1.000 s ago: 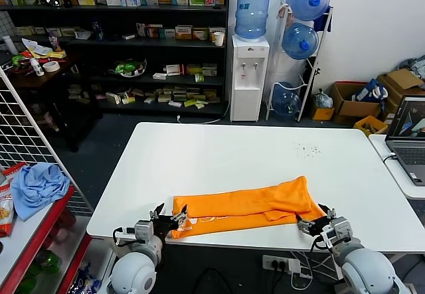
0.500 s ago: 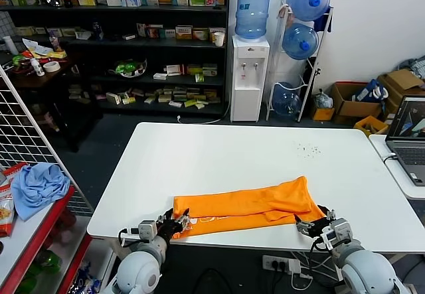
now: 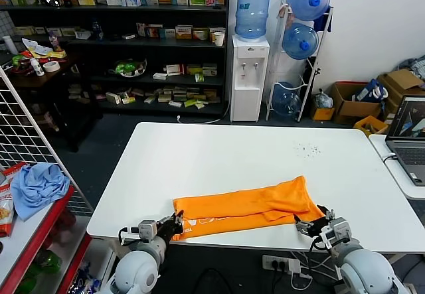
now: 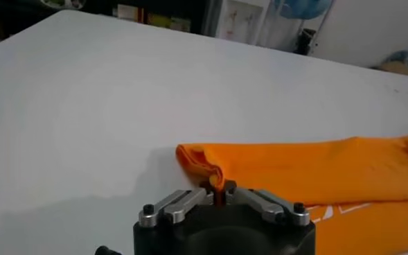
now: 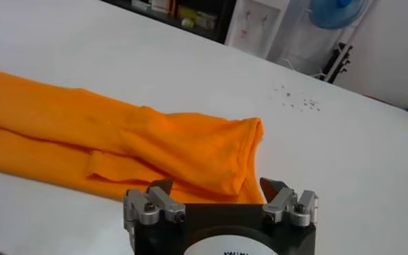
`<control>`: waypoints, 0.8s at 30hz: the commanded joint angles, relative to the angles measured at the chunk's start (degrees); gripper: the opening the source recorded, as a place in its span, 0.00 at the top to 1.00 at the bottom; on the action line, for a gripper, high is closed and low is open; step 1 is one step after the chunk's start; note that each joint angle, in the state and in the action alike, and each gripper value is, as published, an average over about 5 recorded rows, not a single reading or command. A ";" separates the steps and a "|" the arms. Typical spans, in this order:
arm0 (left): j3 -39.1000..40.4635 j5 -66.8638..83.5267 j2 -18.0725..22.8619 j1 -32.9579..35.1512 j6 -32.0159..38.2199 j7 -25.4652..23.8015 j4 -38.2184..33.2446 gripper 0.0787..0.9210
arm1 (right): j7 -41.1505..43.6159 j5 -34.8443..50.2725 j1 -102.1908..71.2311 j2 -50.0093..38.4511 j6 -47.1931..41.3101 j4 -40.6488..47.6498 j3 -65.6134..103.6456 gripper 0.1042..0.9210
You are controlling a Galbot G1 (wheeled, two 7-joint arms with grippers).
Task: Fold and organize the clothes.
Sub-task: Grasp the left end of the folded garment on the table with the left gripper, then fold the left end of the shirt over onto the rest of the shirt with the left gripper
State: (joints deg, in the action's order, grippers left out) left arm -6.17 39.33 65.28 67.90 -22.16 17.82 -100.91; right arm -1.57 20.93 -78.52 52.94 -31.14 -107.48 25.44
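Observation:
The orange T-shirt (image 3: 249, 206) lies folded into a long strip along the near edge of the white table (image 3: 232, 158), with white lettering on its lower layer near the left end. My left gripper (image 3: 174, 226) is shut on the shirt's left corner (image 4: 205, 166), the fabric pinched between its fingers. My right gripper (image 3: 312, 225) is open at the shirt's right end, its fingers (image 5: 161, 188) spread on either side of the fabric edge (image 5: 238, 163) without gripping it.
A light blue cloth (image 3: 36, 184) lies on a red shelf at the left beside a wire rack. A laptop (image 3: 408, 138) stands on a side table at the right. Shelves and a water dispenser (image 3: 250, 62) stand behind the table.
My left gripper has closed on the shirt's left corner and moved slightly in toward it. The right gripper has stayed in place, open.

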 commanded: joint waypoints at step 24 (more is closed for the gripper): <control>-7.78 -2.34 -13.04 -8.04 -0.53 -1.77 -2.72 0.94 | -5.62 -9.08 1.65 5.99 15.64 2.79 1.16 0.12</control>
State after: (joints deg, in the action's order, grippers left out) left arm -14.23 36.76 53.67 60.57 -22.64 14.96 -94.94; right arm -4.45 17.29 -77.23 56.11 -24.62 -106.48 26.14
